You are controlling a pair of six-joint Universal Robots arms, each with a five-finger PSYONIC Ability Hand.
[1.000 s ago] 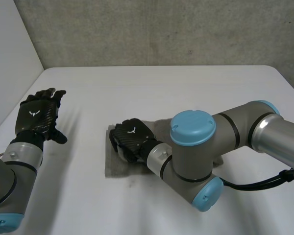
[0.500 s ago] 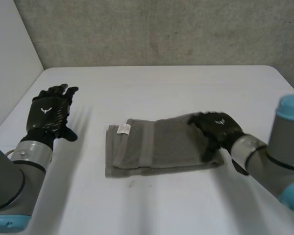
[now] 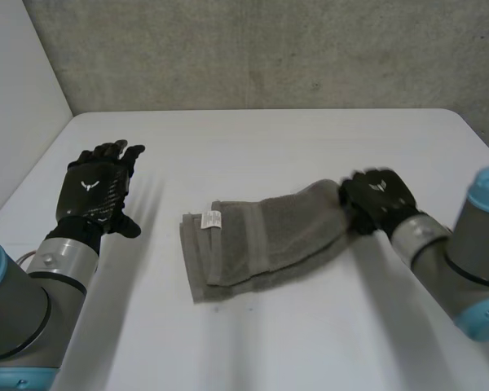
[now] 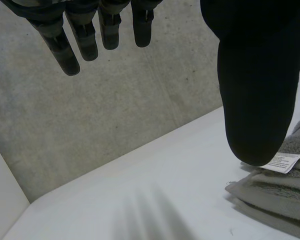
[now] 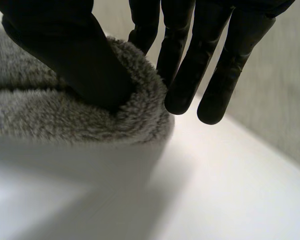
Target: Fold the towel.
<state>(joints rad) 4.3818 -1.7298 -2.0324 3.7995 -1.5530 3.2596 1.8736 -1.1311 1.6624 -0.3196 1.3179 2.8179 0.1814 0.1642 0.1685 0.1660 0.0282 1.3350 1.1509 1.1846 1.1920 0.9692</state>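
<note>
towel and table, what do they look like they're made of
towel: looks like grey terry cloth, soft and matte. The fuzzy pile is plain in the right wrist view, and a white label is sewn at one end.
table: smooth, even white top, perhaps laminate or painted board; the look leaves it open.

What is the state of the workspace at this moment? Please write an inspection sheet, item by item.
Surface: white table, flat.
Job's things: grey terry towel, folded, lying slantwise; white label at the end near the left hand.
Clutter: nothing seen.
Hands: left hand open, fingers straight, apart from the towel; right hand pinches the towel's far end between thumb and fingers.
Cables: thin loop beside the left forearm.
Surroundings: grey concrete wall behind the table; white panel at the left side.
</note>
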